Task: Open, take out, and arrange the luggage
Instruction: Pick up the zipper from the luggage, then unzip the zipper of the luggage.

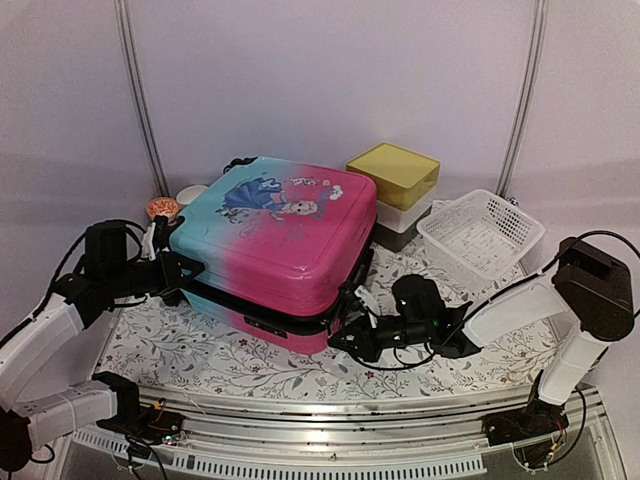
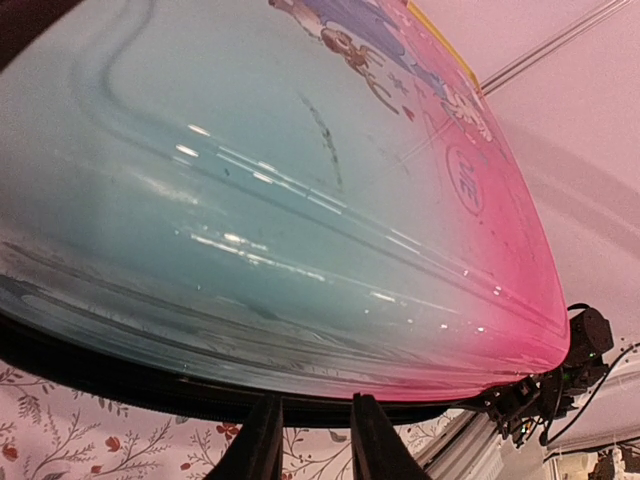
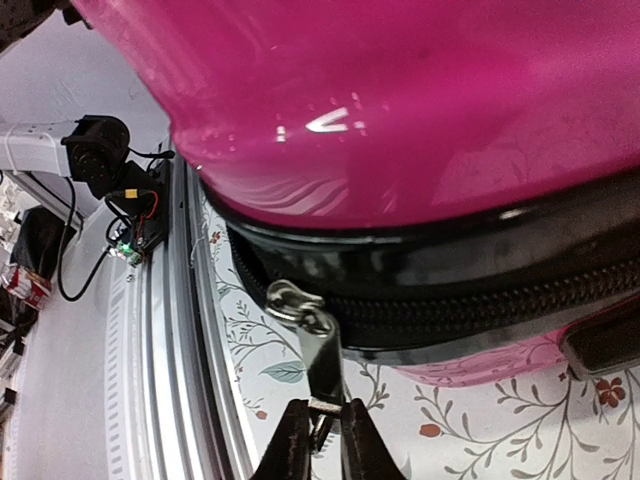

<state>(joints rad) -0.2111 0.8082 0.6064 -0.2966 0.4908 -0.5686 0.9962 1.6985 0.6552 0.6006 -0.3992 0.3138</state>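
Note:
The luggage [image 1: 280, 240], a turquoise-to-pink suitcase with a cartoon girl print, lies flat on the floral cloth. My left gripper [image 1: 172, 268] is at its turquoise left end. In the left wrist view the shell [image 2: 300, 200] fills the frame, and the left gripper [image 2: 315, 405] has its jaws a little apart, tips at the black zipper band [image 2: 120, 375], with only cloth showing between them. My right gripper [image 1: 342, 335] is at the front right pink corner [image 3: 420, 100]. There the right gripper [image 3: 325, 412] is shut on the metal zipper pull [image 3: 322, 355], which hangs from the black zipper [image 3: 480, 305].
A yellow-topped box [image 1: 393, 175] stands behind the suitcase at the right, and a white mesh basket [image 1: 480, 235] sits beside it. A small orange-lidded item [image 1: 162, 208] and a white cup [image 1: 190, 193] are at the back left. A metal rail [image 1: 330, 425] runs along the near edge.

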